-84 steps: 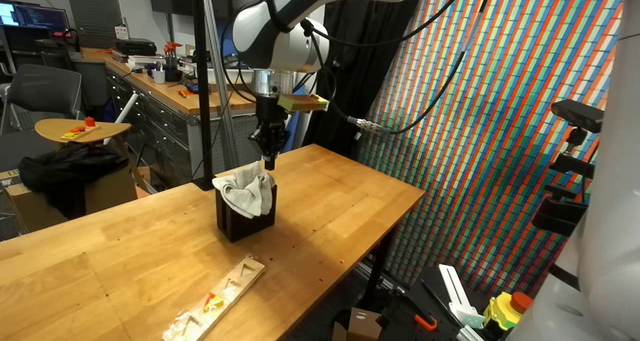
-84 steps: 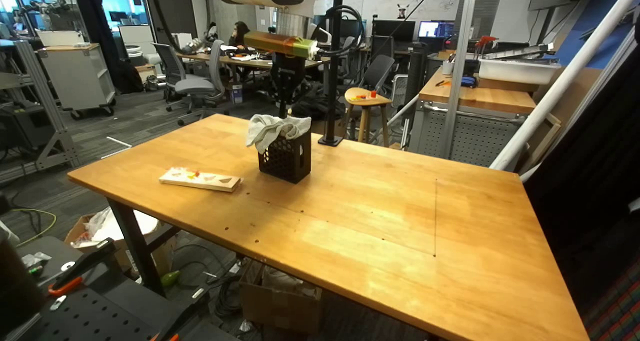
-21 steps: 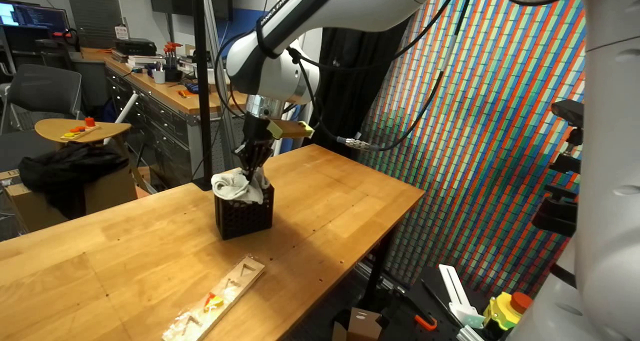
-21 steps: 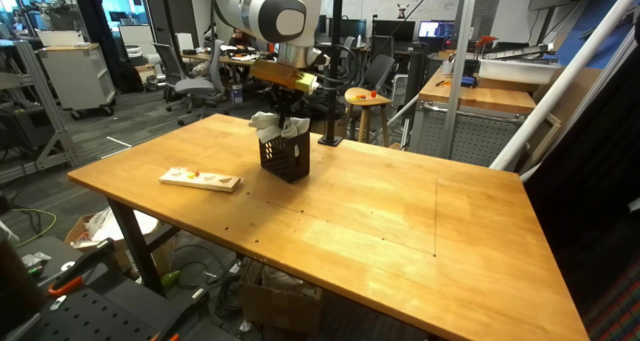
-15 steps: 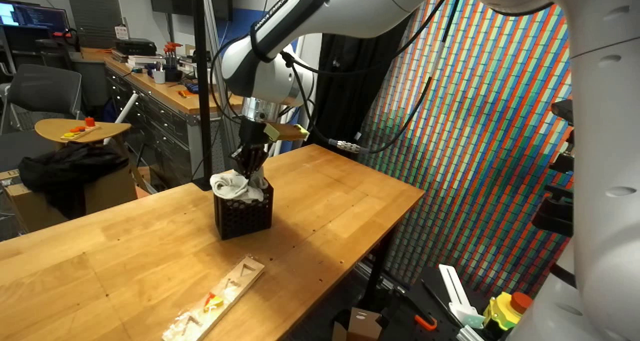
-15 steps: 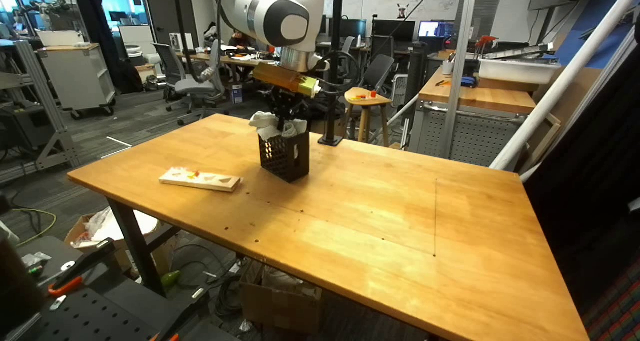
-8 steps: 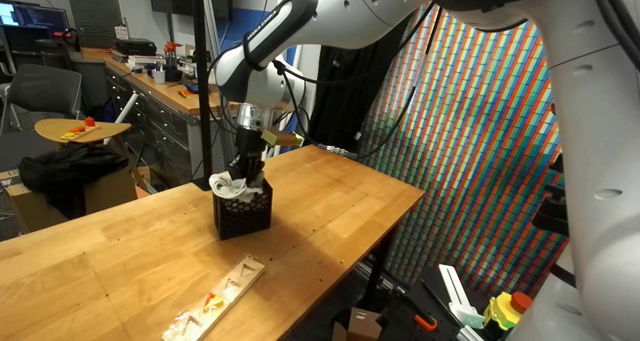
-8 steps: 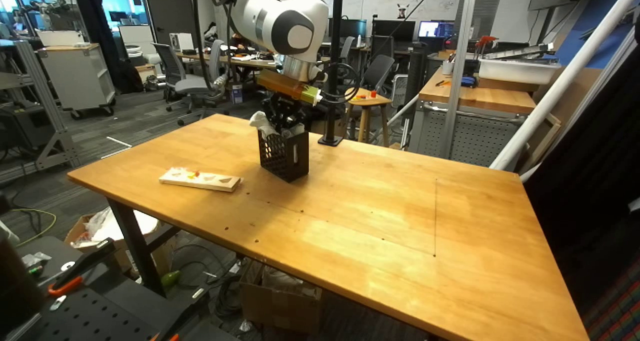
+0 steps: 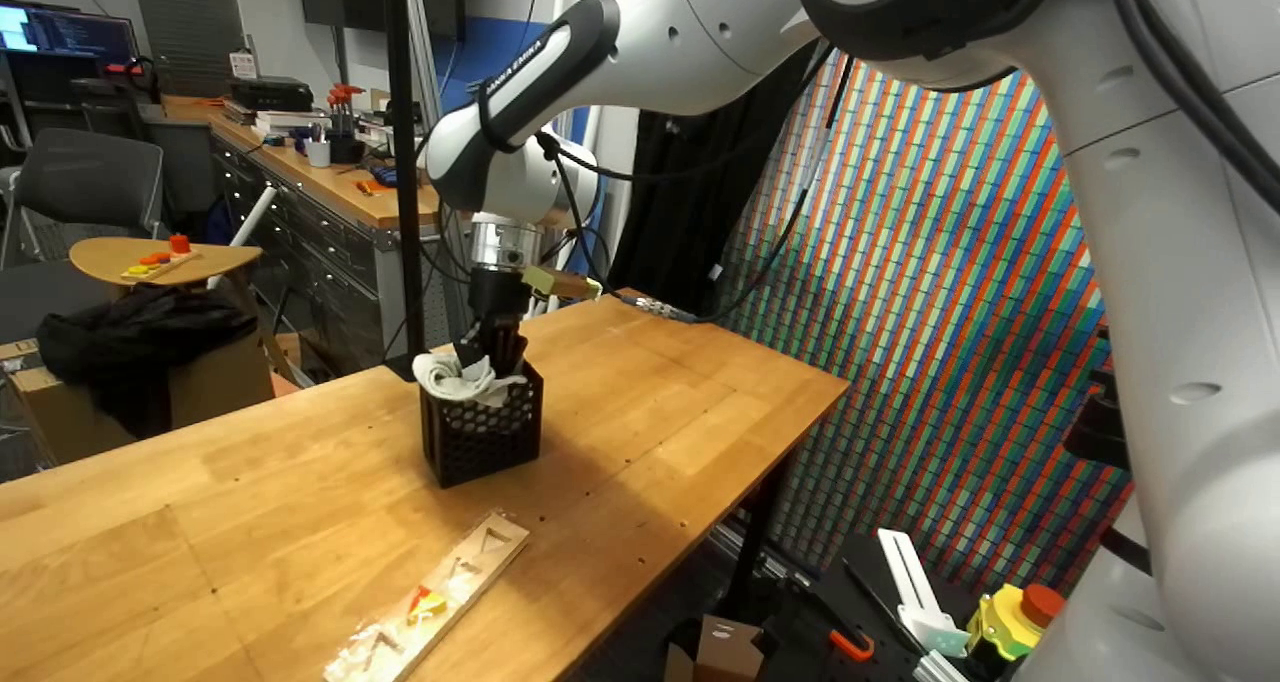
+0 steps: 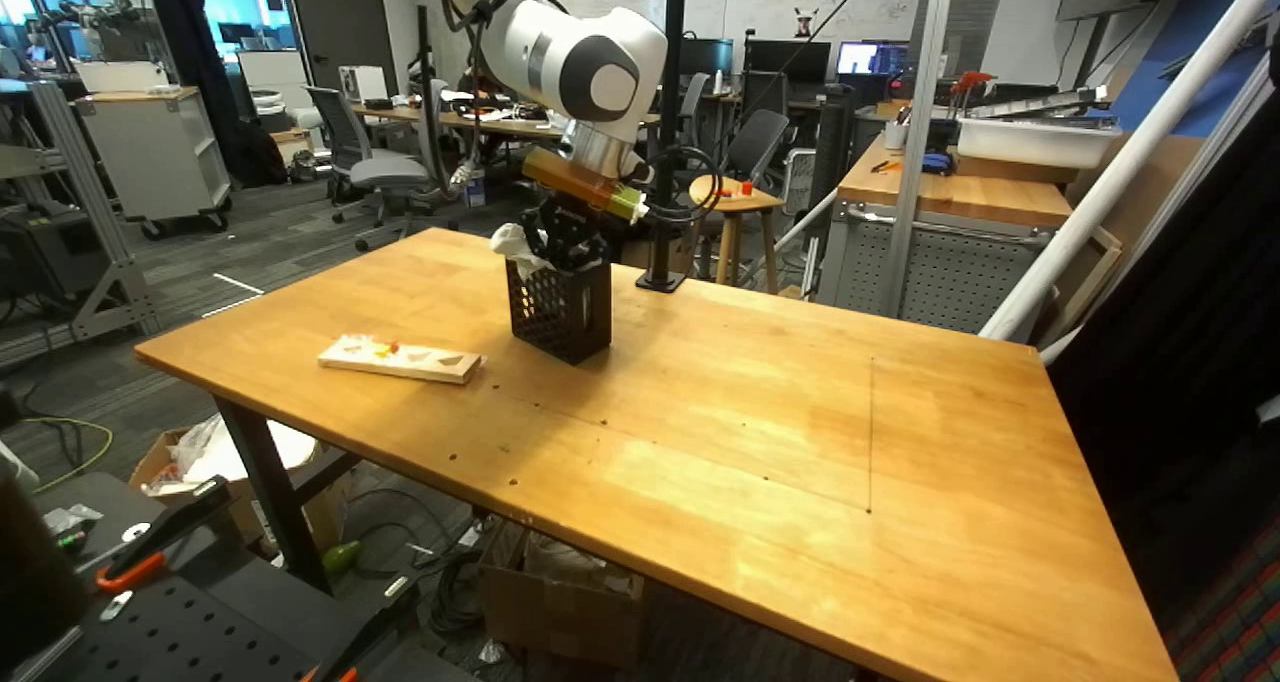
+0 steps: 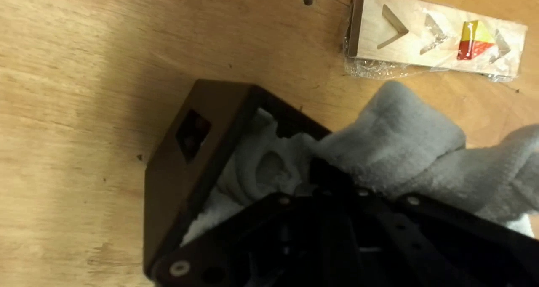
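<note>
Pincer (image 11: pixel 326 191) closed, any grip hidden, amid pale-grey cloth (image 11: pixel 400 139), crumpled, overhanging dark crate (image 9: pixel 488 450).

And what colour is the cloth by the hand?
The cloth is off-white, seen best in an exterior view.

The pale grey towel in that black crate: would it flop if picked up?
The pale grey towel would probably flop, since it droops over the rim of the black crate. Its fuzzy surface suggests little slipping, and its rolled folds may loosen.
</note>
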### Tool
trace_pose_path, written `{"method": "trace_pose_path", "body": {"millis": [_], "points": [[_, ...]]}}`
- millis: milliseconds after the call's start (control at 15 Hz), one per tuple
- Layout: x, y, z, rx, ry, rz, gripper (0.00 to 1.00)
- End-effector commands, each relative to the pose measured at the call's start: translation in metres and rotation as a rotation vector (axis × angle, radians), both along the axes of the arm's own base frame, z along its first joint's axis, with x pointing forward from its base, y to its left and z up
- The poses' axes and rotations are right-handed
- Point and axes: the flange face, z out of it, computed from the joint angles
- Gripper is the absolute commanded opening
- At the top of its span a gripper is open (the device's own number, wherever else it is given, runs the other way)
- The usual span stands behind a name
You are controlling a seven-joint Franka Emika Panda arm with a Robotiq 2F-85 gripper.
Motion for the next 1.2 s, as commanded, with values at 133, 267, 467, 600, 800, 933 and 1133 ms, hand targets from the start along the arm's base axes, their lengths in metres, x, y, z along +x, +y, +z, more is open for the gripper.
{"method": "trace_pose_path", "body": {"millis": [133, 267, 467, 600, 800, 933, 1133], "points": [[0.002, 0.001, 0.004, 0.005, 0.035, 0.023, 0.0], [-0.001, 0.0, 0.015, -0.012, 0.025, 0.02, 0.0], [-0.004, 0.001, 0.048, -0.057, -0.02, 0.027, 0.01], [-0.005, 0.003, 0.075, -0.1, -0.061, 0.045, 0.01], [-0.004, 0.011, 0.119, -0.167, -0.125, 0.076, 0.01], [-0.003, 0.024, 0.14, -0.196, -0.159, 0.093, 0.01], [-0.003, 0.049, 0.152, -0.224, -0.187, 0.111, 0.01]]}}
